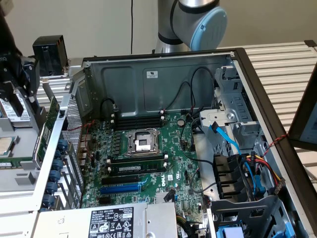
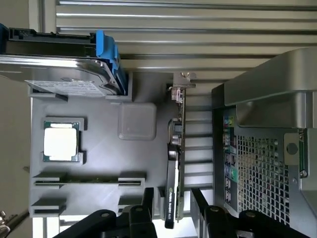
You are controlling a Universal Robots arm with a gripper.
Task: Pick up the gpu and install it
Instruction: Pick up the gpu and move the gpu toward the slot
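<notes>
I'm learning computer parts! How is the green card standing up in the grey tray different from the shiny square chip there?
The gpu stands on its edge; the chip lies flat. The gpu is long, green and black; the chip is square and silvery. The open hand hovers above the gpu, while the chip sits apart from it. Both rest in the grey tray.

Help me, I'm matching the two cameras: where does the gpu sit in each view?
Exterior view: the gpu stands on edge at the exterior view's left, just outside the case's perforated rear panel.
Wrist view: the gpu stands on edge in the grey tray, between the processor chip and the perforated rear panel, with the open gripper above it.
Shared landmark: the perforated rear panel.
</notes>
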